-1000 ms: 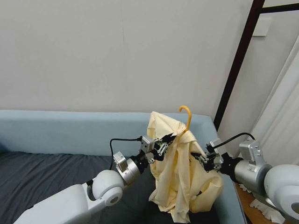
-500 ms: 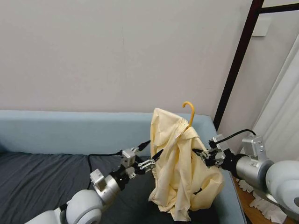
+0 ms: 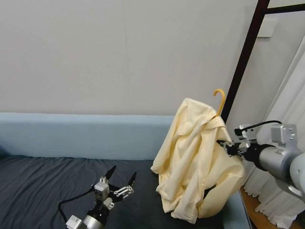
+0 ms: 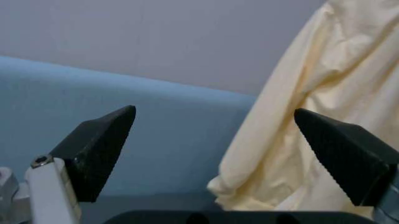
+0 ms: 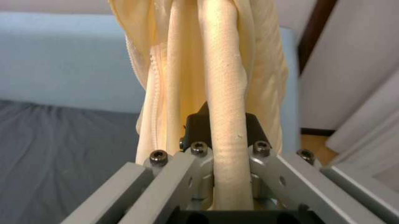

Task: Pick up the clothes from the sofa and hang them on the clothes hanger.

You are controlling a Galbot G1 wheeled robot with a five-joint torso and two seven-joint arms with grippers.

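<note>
Head view. The cream garment (image 3: 198, 157) hangs draped over a hanger (image 3: 219, 99), whose yellow hook stands up at the top. The load is lifted off the seat at the right end of the sofa (image 3: 71, 136), with its hem low over the cushion. The right gripper (image 3: 228, 147) holds the load from the right. In the right wrist view its jaws are clenched on a cloth-wrapped bar, which appears to be one shoulder of the hanger. The dark rack post (image 3: 243, 62) rises just right of the hook and beyond it, not touching. A crossbar (image 3: 286, 8) runs higher up at the far right. The left gripper (image 3: 123, 176) sits low over the dark seat, left of the garment and apart from it, its fingers spread on nothing.

Likely hazards:
- **Off-centre grip:** the hold is to one side, so the garment may swing and turn the hook away from the crossbar.
- **Slipping bar:** cloth pinched between jaws and bar may creep, letting the hanger tilt or slide free.
- **Trailing hem:** the low hem may drag on the sofa end and pull the garment off.
- **No steadying support:** the left gripper is clear of the load and cannot steady it.
</note>
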